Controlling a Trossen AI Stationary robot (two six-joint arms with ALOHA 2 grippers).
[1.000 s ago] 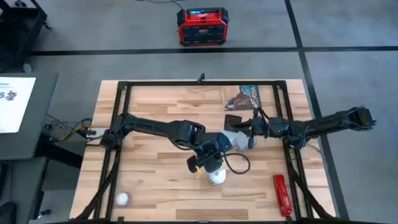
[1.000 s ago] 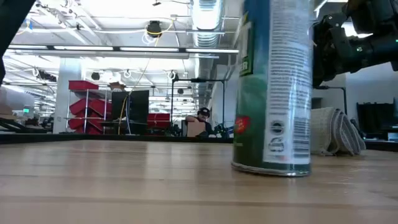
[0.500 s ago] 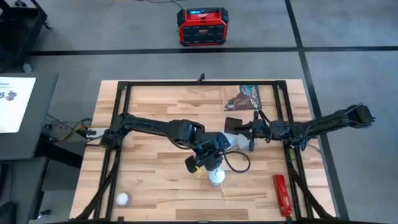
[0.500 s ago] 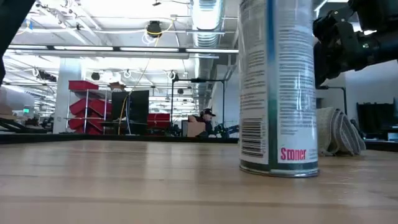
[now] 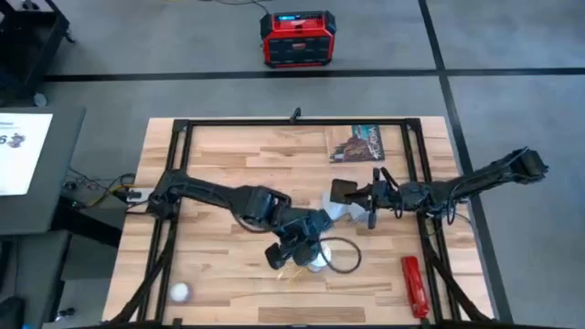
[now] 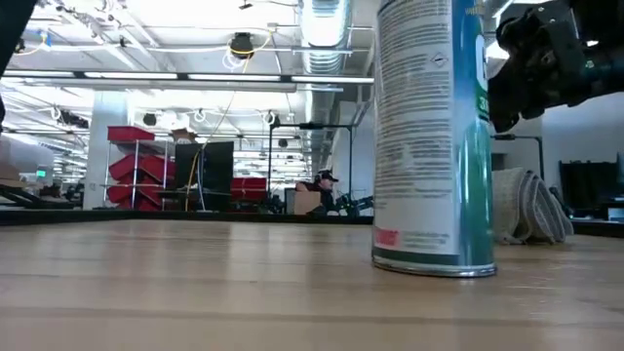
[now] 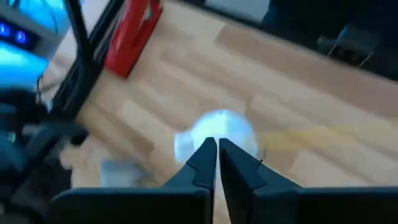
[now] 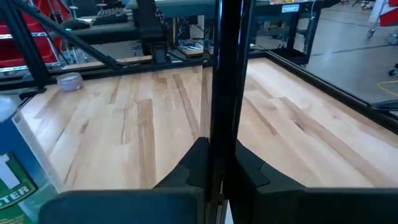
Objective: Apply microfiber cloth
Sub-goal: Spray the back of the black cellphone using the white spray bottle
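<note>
Handling of the cloth: the microfiber cloth (image 5: 339,211) looks soft, limp and light, so I judge it will sag and unfold from whatever point is lifted and will not slip much on the wood.
Cloth position: it lies bunched on the desk (image 5: 228,160), nearer the right edge than the left and about midway between the far and near edges, just beside the right gripper. In the low view it shows as a folded heap (image 6: 526,207) behind the spray can (image 6: 429,146).
Where to grip: a raised fold on top of the heap seems the best place to pinch, since the flat edges lie tight against the wood.
Left gripper: the left gripper (image 5: 308,245) hangs over the spray can, between the cloth and the near edge. Its wrist view shows the fingers (image 7: 205,158) pressed almost together with nothing between them.
Right gripper: the right gripper (image 5: 369,199) reaches in from the right edge and sits just beside the cloth. Its fingers are almost closed.
Risk: the can stands close by and could be knocked if the cloth is dragged toward the near edge.
</note>
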